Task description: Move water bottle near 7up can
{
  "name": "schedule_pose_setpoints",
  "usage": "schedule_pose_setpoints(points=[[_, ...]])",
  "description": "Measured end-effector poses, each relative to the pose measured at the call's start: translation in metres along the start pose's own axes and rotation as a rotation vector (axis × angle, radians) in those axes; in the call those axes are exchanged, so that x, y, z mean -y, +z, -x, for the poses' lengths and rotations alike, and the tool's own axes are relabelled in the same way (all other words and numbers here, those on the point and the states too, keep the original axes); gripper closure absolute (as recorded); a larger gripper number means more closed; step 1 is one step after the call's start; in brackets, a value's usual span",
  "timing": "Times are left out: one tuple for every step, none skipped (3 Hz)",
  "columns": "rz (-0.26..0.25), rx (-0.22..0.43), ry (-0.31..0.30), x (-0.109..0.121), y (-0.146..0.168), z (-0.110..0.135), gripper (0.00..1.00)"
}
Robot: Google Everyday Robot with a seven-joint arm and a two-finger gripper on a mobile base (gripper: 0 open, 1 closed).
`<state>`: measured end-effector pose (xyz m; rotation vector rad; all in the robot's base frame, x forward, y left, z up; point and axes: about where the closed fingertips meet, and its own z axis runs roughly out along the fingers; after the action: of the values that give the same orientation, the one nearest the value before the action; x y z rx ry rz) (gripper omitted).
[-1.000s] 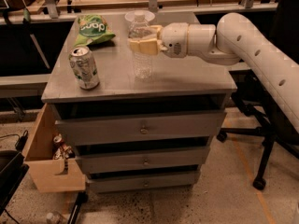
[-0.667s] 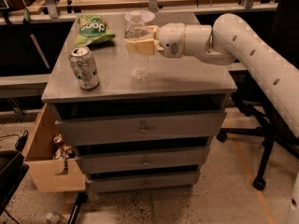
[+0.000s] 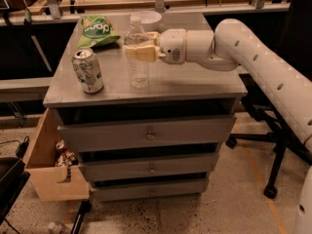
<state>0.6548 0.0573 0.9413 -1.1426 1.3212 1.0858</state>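
Observation:
The water bottle is clear and ribbed with a white cap. It stands upright near the middle of the grey cabinet top. My gripper reaches in from the right and is shut on the bottle's upper part. The 7up can, silver and green with a pull-tab top, stands upright at the front left of the top, about a can's width left of the bottle.
A green chip bag lies at the back left of the top. A white bowl sits behind the bottle. The cabinet has three drawers. A wooden box stands at lower left and a chair base at right.
My gripper has carried the water bottle to the left and towards the front, closer to the 7up can. The can and chip bag have not moved.

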Motion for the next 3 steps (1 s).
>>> schedule_pose_setpoints(points=[[-0.004,0.013,-0.007,-0.0028,0.0029,-0.0043,1.0],[-0.011,0.013,-0.027,-0.0059,0.0055,-0.0079,1.0],[-0.006,0.014,-0.026,-0.007,0.0081,-0.0073,0.83]])
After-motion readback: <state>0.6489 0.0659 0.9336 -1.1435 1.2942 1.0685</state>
